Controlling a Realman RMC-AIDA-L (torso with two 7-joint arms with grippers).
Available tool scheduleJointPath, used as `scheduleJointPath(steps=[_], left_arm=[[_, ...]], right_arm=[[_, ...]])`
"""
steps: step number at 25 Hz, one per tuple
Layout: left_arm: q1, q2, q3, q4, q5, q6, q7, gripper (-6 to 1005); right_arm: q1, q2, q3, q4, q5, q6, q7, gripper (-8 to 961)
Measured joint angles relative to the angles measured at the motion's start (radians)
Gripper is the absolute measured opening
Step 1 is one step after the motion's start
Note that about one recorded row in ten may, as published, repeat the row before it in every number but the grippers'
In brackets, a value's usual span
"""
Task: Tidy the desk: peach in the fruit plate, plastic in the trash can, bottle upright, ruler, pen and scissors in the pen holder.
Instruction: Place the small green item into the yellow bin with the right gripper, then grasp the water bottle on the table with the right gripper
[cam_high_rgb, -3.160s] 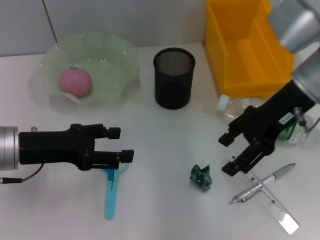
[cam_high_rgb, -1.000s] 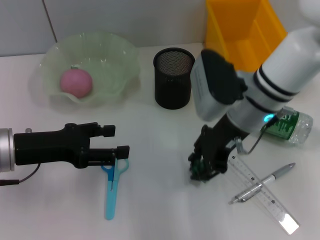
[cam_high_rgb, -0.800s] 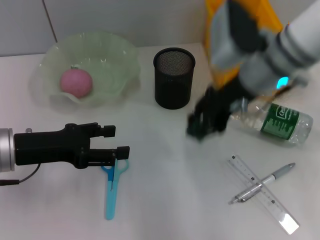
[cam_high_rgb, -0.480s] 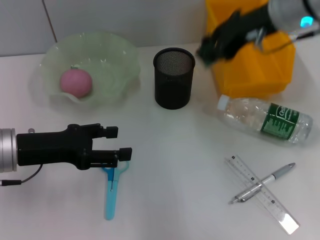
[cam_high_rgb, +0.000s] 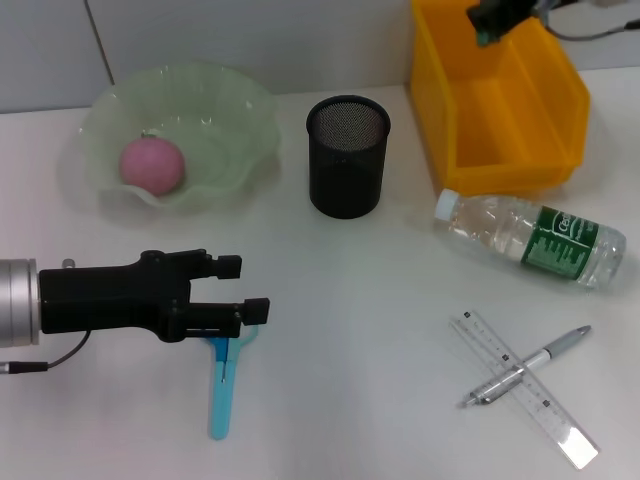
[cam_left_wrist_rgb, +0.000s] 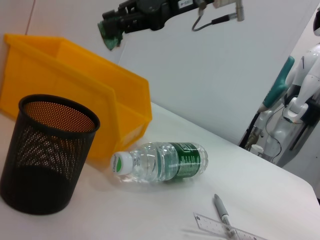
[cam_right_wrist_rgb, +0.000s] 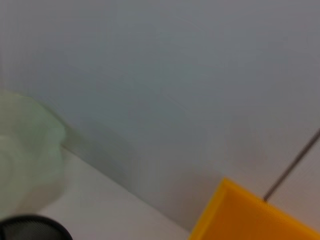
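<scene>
We hold green plastic pinched in right tool high above yellow trash can, far right. Drop too early, scrap bounces off rim onto surface (light stuff drifts). Left tool spread wide over scissors, near left.

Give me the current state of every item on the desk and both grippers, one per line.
peach: in the fruit plate
plastic: held by right gripper above the yellow bin
bottle: lying on its side, capped
ruler: resting across the top of the pen
scissors: flat on the desk
pen holder: upright, empty
left gripper: open, above the scissors handles
</scene>
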Motion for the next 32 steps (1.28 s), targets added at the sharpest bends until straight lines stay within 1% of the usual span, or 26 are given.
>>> scheduleJointPath(steps=[3,8,13,18,24,26,28,29,32], left_arm=[[0.0,-0.001,0.0,0.0,0.0,0.0,0.0,845],[0.0,-0.001,0.0,0.0,0.0,0.0,0.0,845],[0.0,-0.001,0.0,0.0,0.0,0.0,0.0,845],[0.0,0.001,0.0,0.001,0.0,0.001,0.0,845],[-0.001,0.001,0.0,0.002,0.0,0.001,0.001,845],[-0.001,0.002,0.0,0.002,0.0,0.001,0.001,845],[-0.002,0.002,0.0,0.002,0.0,0.001,0.001,845],[-0.002,0.002,0.0,0.002,0.0,0.001,0.001,845],[-0.002,0.002,0.0,0.002,0.0,0.002,0.001,845]], right_arm=[[0.029,-0.012,0.005,0.128,-0.028,0.057,0.036,269],[0.032,-0.016,0.035,0.179,-0.025,0.089,0.049,237],[0.017,-0.014,0.043,0.182,-0.025,0.105,0.063,183],[0.009,-0.011,0.054,0.183,-0.022,0.11,0.065,427],[0.004,-0.009,0.054,0.183,-0.007,0.114,0.065,665],[-0.002,-0.009,0.054,0.176,0.017,0.115,0.061,692],[-0.013,-0.013,0.054,0.161,0.072,0.106,0.045,719],[-0.021,-0.018,0.054,0.149,0.113,0.088,0.031,733],[-0.045,-0.039,0.055,0.101,0.22,0.006,-0.006,731]])
